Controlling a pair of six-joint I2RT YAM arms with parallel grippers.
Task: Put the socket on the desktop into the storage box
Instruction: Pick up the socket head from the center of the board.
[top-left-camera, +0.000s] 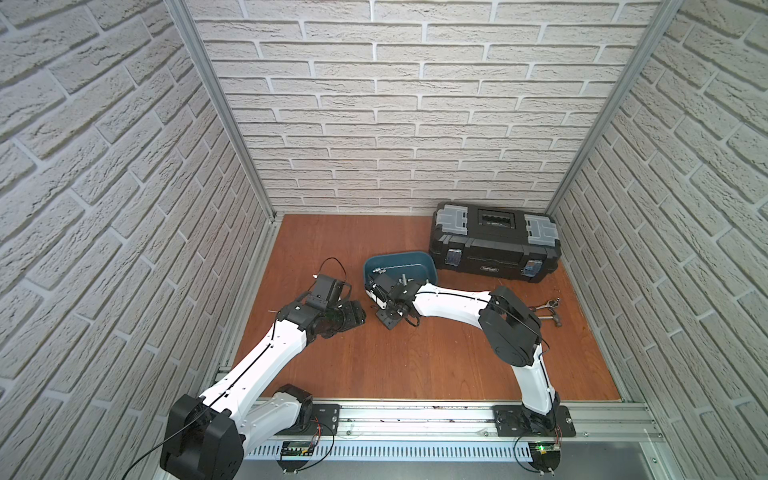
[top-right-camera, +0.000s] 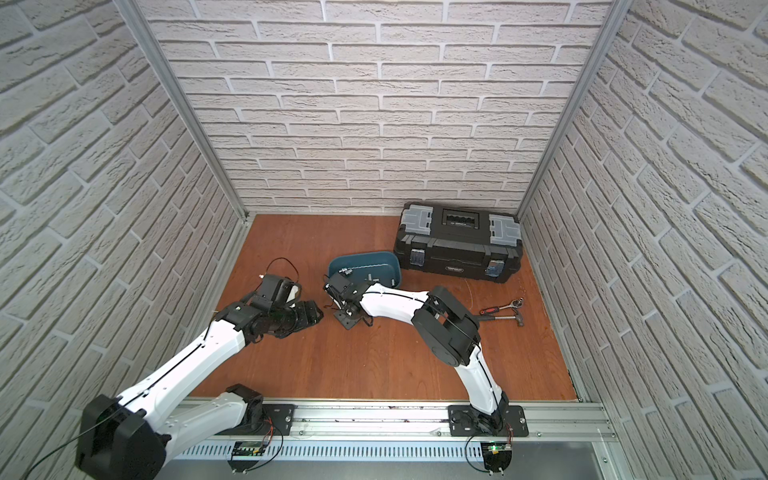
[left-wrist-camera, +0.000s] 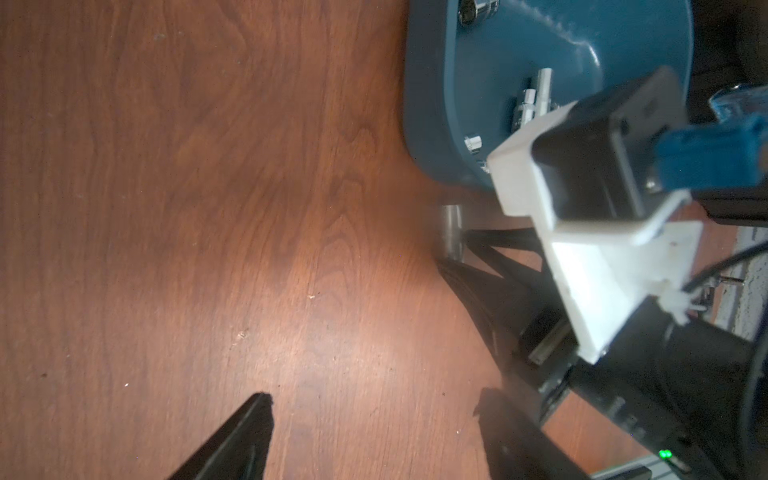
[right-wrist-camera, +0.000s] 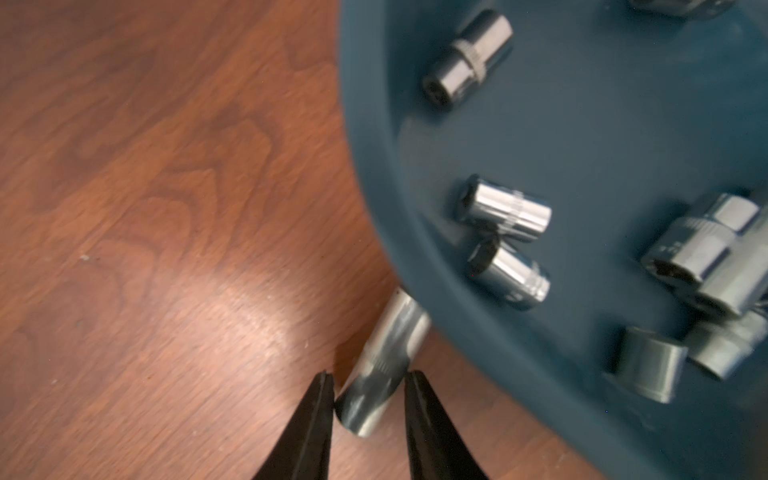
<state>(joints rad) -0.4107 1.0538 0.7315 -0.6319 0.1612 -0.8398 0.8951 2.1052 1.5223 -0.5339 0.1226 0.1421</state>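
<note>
A shiny steel socket (right-wrist-camera: 382, 365) lies on the reddish wood desktop (top-left-camera: 415, 365), right against the outer wall of the teal storage box (right-wrist-camera: 365, 166). My right gripper (right-wrist-camera: 369, 374) has its two black fingers part open on either side of this socket, low over the board. The left wrist view shows the same socket (left-wrist-camera: 451, 230) as a blurred cylinder beside the box (left-wrist-camera: 428, 124). Several sockets (right-wrist-camera: 511, 212) lie inside the box. My left gripper (left-wrist-camera: 374, 399) hovers open over bare wood to the left of the box (top-left-camera: 407, 266), holding nothing.
A black toolbox (top-left-camera: 494, 245) with grey latches stands behind the storage box at the back right. A ratchet wrench (top-left-camera: 544, 305) and a hammer (top-left-camera: 548, 320) lie on the board to the right, behind my right arm's elbow. Brick-pattern walls enclose three sides.
</note>
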